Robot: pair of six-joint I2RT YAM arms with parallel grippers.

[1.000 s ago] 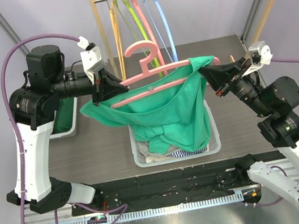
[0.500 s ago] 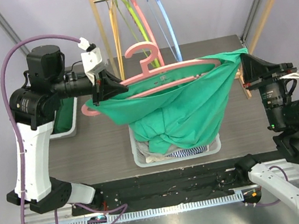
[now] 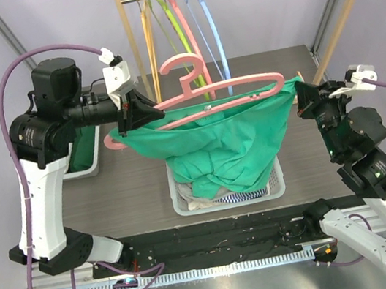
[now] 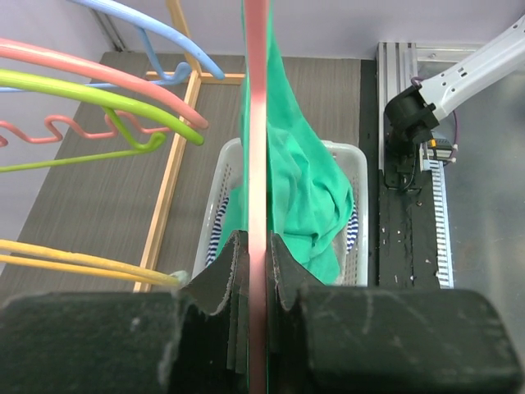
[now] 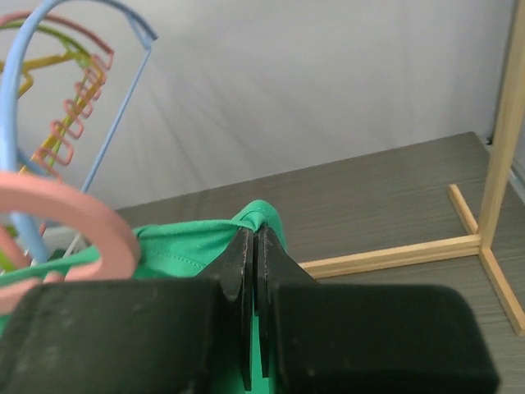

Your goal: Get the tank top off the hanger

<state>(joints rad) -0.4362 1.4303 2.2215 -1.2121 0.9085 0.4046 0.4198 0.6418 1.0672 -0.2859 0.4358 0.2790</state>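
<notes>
Removal of the tank top [image 3: 215, 141] is judged to be partly done. The green garment is suspended in the air from the pink hanger [image 3: 228, 88], and its body sags toward 6 o'clock into the white basket [image 3: 278, 175]. At the 3 o'clock end, a fold of fabric is drawn outward beyond the hanger tip and is clamped between the closed jaws of the right gripper [image 3: 300, 100]. At the 9 o'clock end, the hanger bar is clamped by the left gripper [image 3: 136, 113], and the bare tip shows beyond the fabric. Whether the strap on that side is free cannot be told. It is judged that the fabric remains to be slid fully off the 9 o'clock hanger end and then released. The wooden rack [image 3: 133, 43], loaded with other hangers, stands at 12 o'clock.
</notes>
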